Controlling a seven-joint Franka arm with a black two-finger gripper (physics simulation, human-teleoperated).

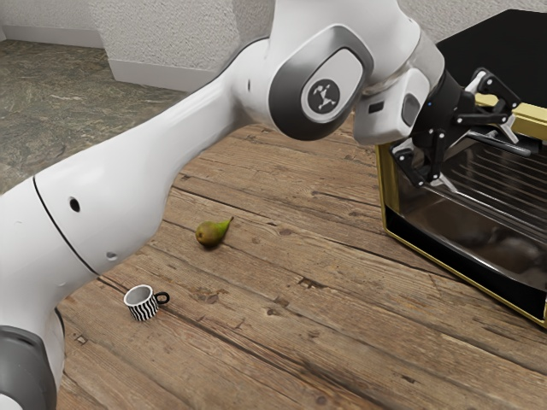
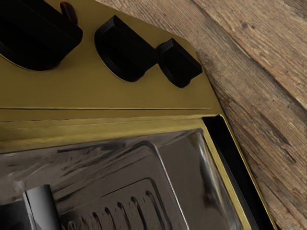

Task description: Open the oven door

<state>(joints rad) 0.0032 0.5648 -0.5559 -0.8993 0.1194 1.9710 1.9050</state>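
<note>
- Your gripper (image 1: 483, 162) is at the upper right of the exterior view, in front of the oven (image 1: 513, 47); its two fingers (image 1: 508, 126) are spread wide, released, with nothing clasped between them.
- You have the oven door (image 1: 491, 226) at the right of the exterior view, a glass front framed in gold, with ribbed lines showing in the glass. It looks closed to you, though from this angle a slight gap is hard to rule out.
- Its handle (image 1: 517, 146), a metallic bar, is close to your spread fingertips; you can't tell whether they touch it.
- In the wrist view, you see black knobs (image 2: 125, 49) in a row on the gold panel (image 2: 158, 98) above the glass, and a small dark red piece (image 2: 69, 13) between two of them.
- You see a green pear (image 1: 211, 232) lying left of centre in the exterior view, its stem toward the upper right.
- Toward the lower left of that view, you see an upright mug (image 1: 141, 306) with black and white stripes, its black loop facing right.
- Both rest on the wooden table (image 1: 299, 342), apart from each other.
</note>
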